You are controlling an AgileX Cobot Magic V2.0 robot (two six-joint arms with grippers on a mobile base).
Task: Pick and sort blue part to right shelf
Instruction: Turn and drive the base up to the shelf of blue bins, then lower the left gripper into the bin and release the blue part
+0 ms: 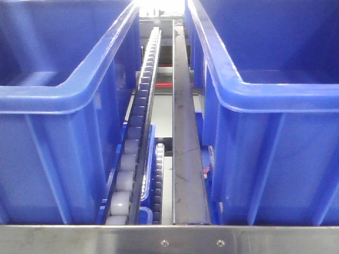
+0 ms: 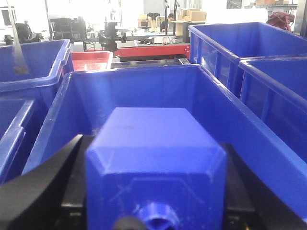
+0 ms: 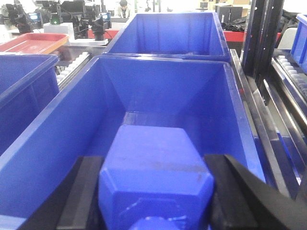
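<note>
Front view: I'm looking down the shelf [image 1: 169, 241] past its steel front bar. The left tub [image 1: 69, 95] and right tub [image 1: 254, 95] flank a grey roller track [image 1: 132, 137] and a steel rail [image 1: 185, 148].

Left wrist view: my left hand [image 2: 153, 191] is clamped on a blue part [image 2: 153, 143], black fingers [image 2: 48, 191] pressed to both of its sides. It hangs over a blue tub [image 2: 144, 91], with a red tray [image 2: 91, 60] beyond.

Right wrist view: my right hand [image 3: 156, 201] grips a second blue part [image 3: 153, 158] the same way, above a deep blue tub [image 3: 163, 86].
</note>
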